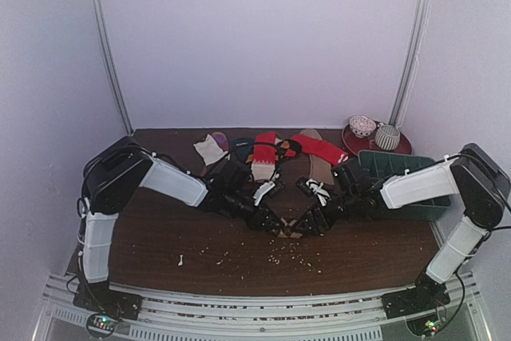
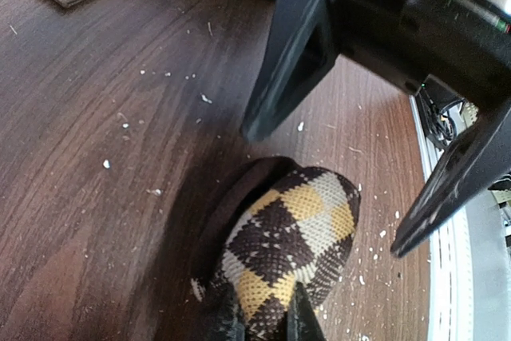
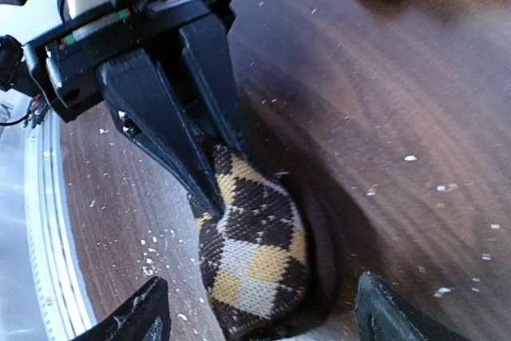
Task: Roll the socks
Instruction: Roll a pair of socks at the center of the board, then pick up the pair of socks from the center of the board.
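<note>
Argyle sock [image 2: 291,245], dark brown with tan and pale diamonds, sits bunched into a rounded lump on the wooden table [image 2: 96,197], near the middle of its front half in the top view. I read the left gripper [image 2: 267,321] as clenched on it: both of its fingers pinch the near end of the lump. The right wrist view confirms this, showing the two black fingers closing together into the knit.

The right gripper [image 2: 326,191] is released. Its fingers [image 2: 291,53] stand wide apart, one on each side of the sock, and I see neither one touching the cloth. In the right wrist view the sock lies between that gripper's own fingertips, with bare wood showing on either flank.

The red sock [image 1: 321,148] lies toward the far edge of the table, well apart from both grippers, among other loose socks [image 1: 209,149]. A green tray [image 1: 387,164] sits at the right edge of the table. Pale crumbs [image 2: 106,164] are scattered over the wood around the argyle sock.
</note>
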Robot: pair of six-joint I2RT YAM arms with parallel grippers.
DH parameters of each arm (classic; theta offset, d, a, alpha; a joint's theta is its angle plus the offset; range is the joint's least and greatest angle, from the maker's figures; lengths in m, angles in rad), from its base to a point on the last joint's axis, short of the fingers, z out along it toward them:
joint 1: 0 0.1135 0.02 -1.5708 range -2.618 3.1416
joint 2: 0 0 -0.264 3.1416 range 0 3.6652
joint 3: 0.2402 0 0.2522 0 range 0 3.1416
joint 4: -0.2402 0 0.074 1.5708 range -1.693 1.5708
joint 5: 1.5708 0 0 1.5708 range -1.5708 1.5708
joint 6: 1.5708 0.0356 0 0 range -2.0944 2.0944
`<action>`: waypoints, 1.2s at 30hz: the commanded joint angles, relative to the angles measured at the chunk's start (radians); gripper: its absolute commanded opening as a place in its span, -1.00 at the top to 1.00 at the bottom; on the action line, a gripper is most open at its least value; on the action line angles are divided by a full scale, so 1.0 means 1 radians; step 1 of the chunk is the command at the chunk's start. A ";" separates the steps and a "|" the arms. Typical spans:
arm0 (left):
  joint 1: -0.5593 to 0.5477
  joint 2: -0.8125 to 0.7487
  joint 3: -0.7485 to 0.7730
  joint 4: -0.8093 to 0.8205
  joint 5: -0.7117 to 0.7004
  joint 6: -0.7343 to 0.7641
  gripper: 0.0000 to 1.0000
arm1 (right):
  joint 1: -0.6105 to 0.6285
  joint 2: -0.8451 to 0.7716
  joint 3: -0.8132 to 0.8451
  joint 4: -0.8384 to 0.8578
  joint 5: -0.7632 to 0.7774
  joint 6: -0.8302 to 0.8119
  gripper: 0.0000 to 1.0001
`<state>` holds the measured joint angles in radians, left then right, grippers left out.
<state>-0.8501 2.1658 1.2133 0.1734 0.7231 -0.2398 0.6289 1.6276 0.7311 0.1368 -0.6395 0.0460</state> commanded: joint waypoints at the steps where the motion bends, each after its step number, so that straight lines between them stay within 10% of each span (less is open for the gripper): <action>1: 0.007 0.141 -0.077 -0.377 -0.184 0.017 1.00 | 0.005 0.044 0.044 0.045 -0.122 0.016 -0.64; 14: 0.009 0.144 -0.076 -0.373 -0.192 0.028 1.00 | -0.009 0.134 0.058 0.035 -0.002 0.050 -0.68; 24: 0.009 0.148 -0.074 -0.373 -0.206 0.036 1.00 | -0.008 0.143 -0.035 0.140 -0.184 0.109 -0.51; 36: 0.009 0.155 -0.061 -0.371 -0.208 0.042 1.00 | -0.008 0.231 0.000 0.192 -0.221 0.164 0.22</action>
<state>-0.8433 2.1735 1.2278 0.1513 0.7300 -0.2264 0.6029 1.8156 0.7284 0.3462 -0.8326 0.1814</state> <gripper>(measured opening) 0.085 0.420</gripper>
